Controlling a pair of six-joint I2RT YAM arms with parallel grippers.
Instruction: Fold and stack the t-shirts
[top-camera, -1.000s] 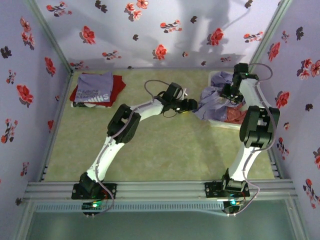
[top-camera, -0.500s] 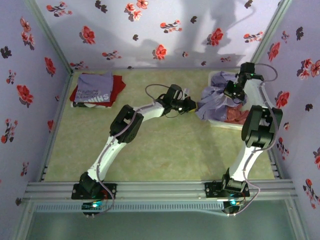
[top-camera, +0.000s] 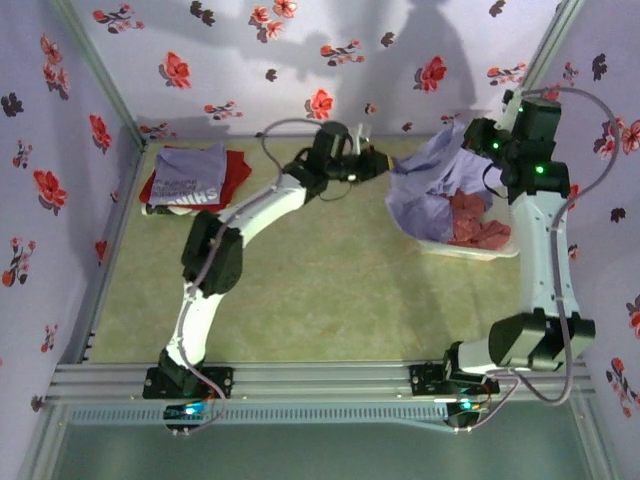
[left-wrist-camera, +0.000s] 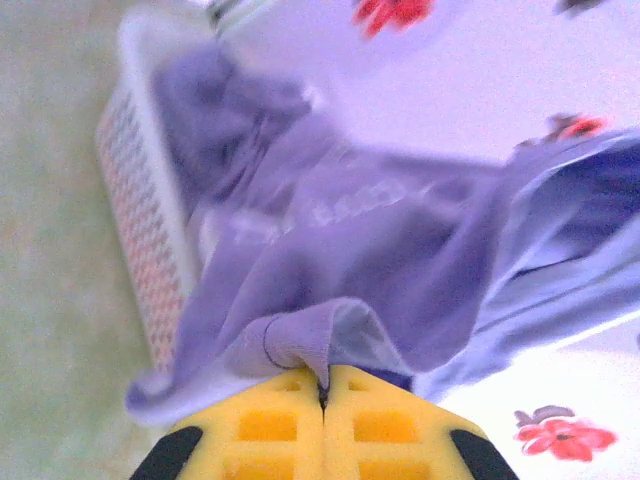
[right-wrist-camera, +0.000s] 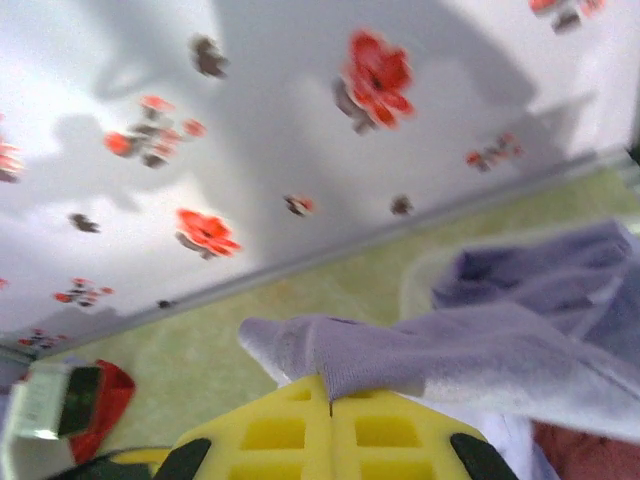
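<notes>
Over basket, lavender shirt clenched in left end effector & right end effector; top cam: folded stack.

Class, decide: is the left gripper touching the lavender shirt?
Touching. In the left wrist view, the left gripper is shut on a fold of the lavender shirt.

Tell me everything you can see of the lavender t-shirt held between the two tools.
The lavender t-shirt is soft, crumpled purple cloth with a stitched hem. It hangs stretched between both tools: the left tool is shut on a bunched hem, the right tool on another edge. Its lower part drapes over the rim of the white basket, onto a salmon-red shirt inside.
</notes>
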